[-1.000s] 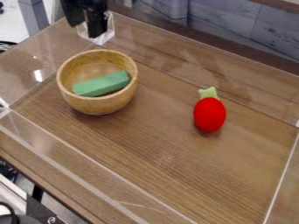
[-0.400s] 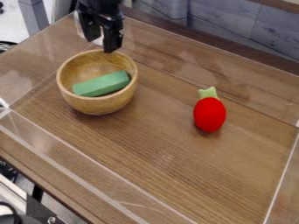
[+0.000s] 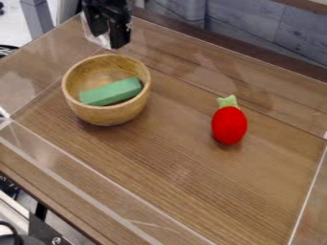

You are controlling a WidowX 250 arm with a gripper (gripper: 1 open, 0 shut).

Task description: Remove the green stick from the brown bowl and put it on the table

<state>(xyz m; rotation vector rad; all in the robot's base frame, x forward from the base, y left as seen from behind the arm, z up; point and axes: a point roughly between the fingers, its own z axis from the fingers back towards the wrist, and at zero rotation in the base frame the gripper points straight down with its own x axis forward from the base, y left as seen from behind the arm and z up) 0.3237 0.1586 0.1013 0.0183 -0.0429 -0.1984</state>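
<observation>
The green stick (image 3: 111,93) lies flat and slanted inside the brown bowl (image 3: 92,115), which stands on the left part of the table (image 3: 179,172). My gripper (image 3: 107,40) hangs at the top left, pointing down, just beyond the bowl's far rim and above it. Its fingers stand apart, open, with nothing between them. It touches neither the bowl nor the stick.
A red strawberry toy with a green top (image 3: 228,124) stands on the table to the right of the bowl. Low clear acrylic walls (image 3: 304,196) edge the tabletop on all sides.
The gripper dipped a little toward the bowl's far rim and came back; it stays open. The stick, bowl and strawberry lie as before.
</observation>
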